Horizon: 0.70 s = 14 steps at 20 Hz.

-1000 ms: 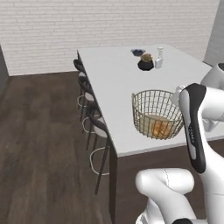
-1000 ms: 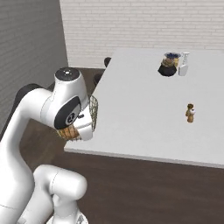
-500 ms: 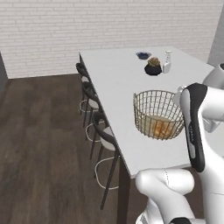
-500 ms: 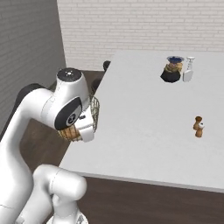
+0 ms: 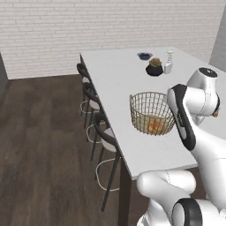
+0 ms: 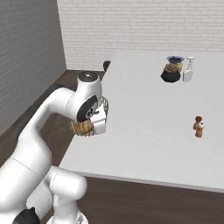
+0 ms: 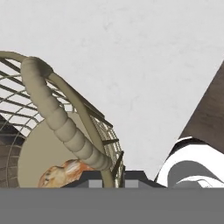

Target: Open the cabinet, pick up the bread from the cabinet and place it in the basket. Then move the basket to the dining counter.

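End effector: we see its dark tips (image 7: 109, 178) closed tight on the rim of the basket (image 5: 151, 113), the wire wall pinched between them; we judge the grip to be on the rim and not on anything inside.
Basket: it hangs right at the end effector, rim against the tips, over the near part of the counter (image 5: 119, 84); we cannot tell whether its base touches the white top or is just above it.
Bread: the bread (image 7: 61, 173) lies on the basket's beige floor, just below and beside the tips, so we count that step as finished.
Done so far: we judge the cabinet and bread steps complete, going by the roll already in the basket.
Counter: the white top spreads out beyond the end effector, bar stools (image 5: 106, 139) along one side; we take it for the dining counter.
Far items: well beyond the end effector stand a dark bowl (image 6: 171, 74), a white bottle (image 6: 188, 70) just beside it, and a small brown figure (image 6: 198, 126) nearer in.
Left to do: in our view only setting the basket down and letting go remains.
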Motion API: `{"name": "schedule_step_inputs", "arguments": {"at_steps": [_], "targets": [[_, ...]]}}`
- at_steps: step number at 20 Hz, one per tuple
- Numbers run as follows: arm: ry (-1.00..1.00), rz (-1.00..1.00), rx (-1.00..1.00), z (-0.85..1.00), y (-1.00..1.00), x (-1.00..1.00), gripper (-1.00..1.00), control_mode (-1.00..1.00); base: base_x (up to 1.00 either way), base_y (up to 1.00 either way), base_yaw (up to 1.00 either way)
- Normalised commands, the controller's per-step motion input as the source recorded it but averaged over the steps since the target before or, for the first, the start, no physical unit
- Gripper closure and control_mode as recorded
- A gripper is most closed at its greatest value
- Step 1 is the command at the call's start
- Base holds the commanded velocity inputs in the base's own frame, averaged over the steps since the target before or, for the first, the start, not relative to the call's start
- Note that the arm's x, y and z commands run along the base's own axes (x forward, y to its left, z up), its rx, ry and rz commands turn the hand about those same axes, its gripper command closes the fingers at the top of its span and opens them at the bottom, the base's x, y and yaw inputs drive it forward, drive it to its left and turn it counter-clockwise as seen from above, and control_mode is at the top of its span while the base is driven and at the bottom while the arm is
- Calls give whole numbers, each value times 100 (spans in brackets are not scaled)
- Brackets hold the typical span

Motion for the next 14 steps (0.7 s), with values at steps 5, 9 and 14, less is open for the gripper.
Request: {"name": "schedule_step_inputs", "arguments": {"at_steps": [5, 9, 14], "targets": [[13, 0, 0, -39, -9, 100, 100, -100, 0, 0, 0], [9, 0, 2, -32, 0, 100, 100, -100, 0, 0, 0], [2, 0, 1, -23, 0, 100, 100, -100, 0, 0, 0]]}}
